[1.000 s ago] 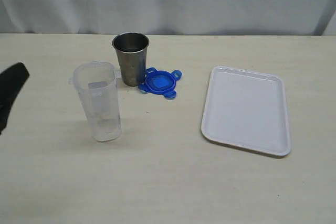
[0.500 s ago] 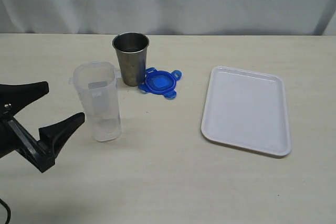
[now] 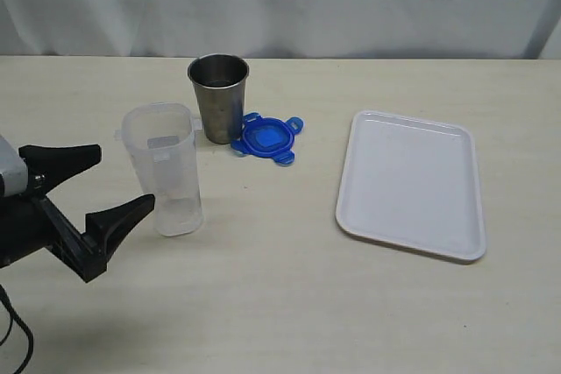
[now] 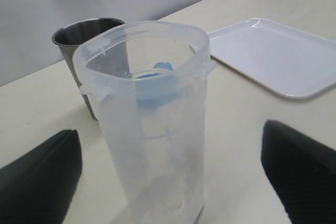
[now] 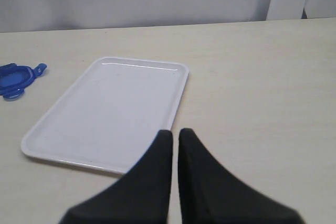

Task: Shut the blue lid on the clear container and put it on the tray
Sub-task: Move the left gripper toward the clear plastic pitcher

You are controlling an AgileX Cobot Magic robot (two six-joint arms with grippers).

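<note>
Exterior view: clear container point(image 3: 165, 172) stands upright on the table point(image 3: 289, 304), mouth open, no lid on it. Steel cup point(image 3: 219, 94) is just behind the container. Blue lid point(image 3: 266, 137) lies flat behind and to the right of the container, past the cup. Tray point(image 3: 408, 183) is well apart on the container's right.

Left gripper point(image 3: 124, 178) is just beside the container on its left, fingers spread wide, touching nothing. Its mouth faces the container wall. Judged: lined up to straddle and steady the container for lidding.

Left wrist view adds that the container sits centred between the two fingers point(image 4: 39, 179), and the lid shows as a blue blur through its wall.

Right gripper point(image 5: 175, 135) is absent from the exterior view. Only the right wrist view shows it, fingers pressed together on nothing, far off on the container's tray side.
</note>
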